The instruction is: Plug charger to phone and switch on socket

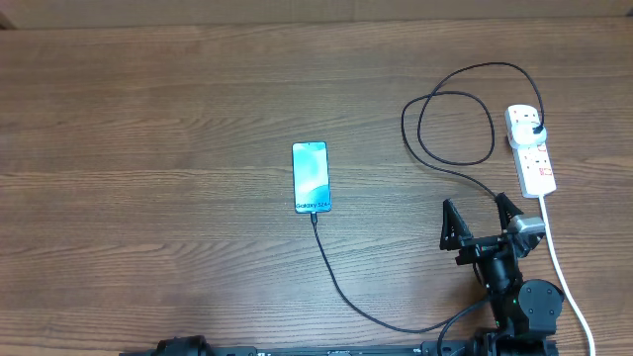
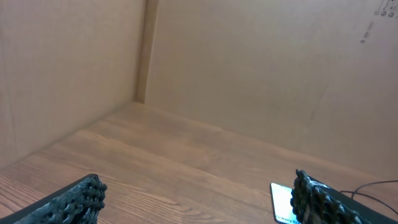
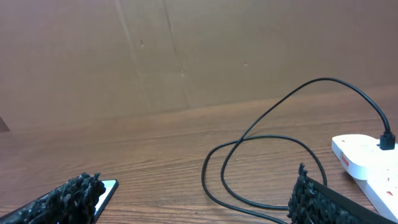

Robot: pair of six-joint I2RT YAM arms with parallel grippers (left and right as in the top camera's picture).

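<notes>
Right end effector hangs released; phone lies long axis front-to-back, text end toward it.

Right arm — matt black all over, built of rounded drum-shaped joint housings; green dot glows on 1 of them. Grey-silver block fixed by the wrist. Right gripper: 2 slim black fingers tapering to points. Wrist views — finger pads black, knobbly, coarse like moulded rubber nubs. Left gripper has the same 2 rough black fingers. Left arm base black, only its edge in frame.
</notes>
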